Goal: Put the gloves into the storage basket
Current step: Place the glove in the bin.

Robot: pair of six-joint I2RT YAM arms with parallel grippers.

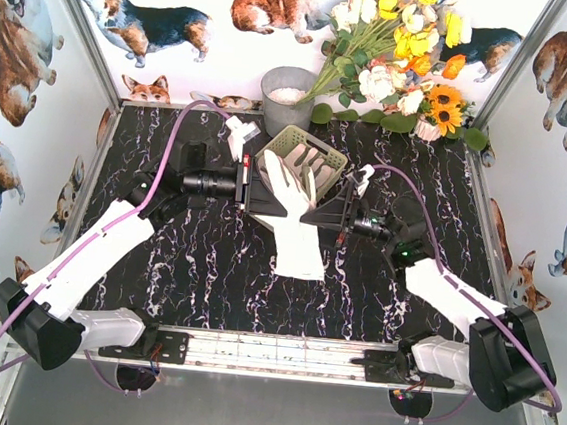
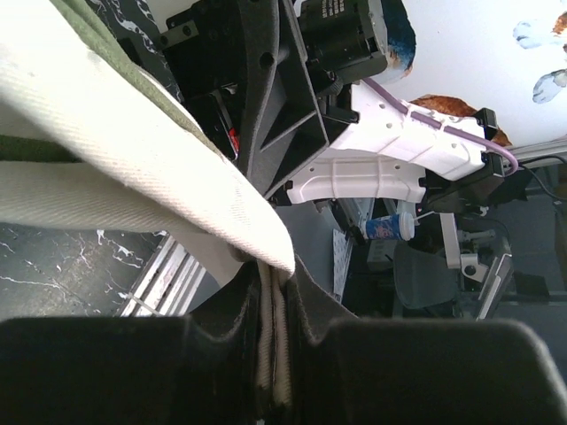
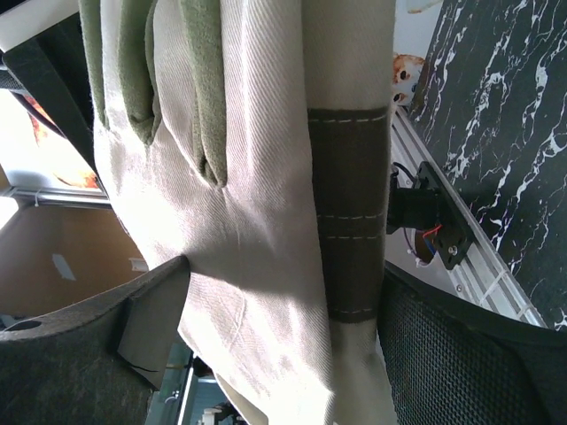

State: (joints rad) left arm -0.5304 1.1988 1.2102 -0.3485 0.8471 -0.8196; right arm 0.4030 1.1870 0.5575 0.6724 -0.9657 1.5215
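An off-white glove (image 1: 294, 224) with a grey palm band hangs above the table's middle, fingers up, cuff down. My left gripper (image 1: 254, 185) is shut on its left edge; in the left wrist view the fabric (image 2: 133, 159) is pinched between the jaws (image 2: 272, 354). From the right, my right gripper (image 1: 332, 205) stands open around the glove. In its wrist view the glove (image 3: 257, 195) fills the gap between the wide jaws (image 3: 282, 274). Just behind the held glove lies the pale yellow-green storage basket (image 1: 335, 160), with another glove (image 1: 304, 158) inside it.
A grey metal bucket (image 1: 287, 97) stands at the back, left of a bunch of flowers (image 1: 399, 53). The white left arm (image 1: 89, 254) and right arm (image 1: 456, 299) reach in from the near corners. Walls close the table on three sides.
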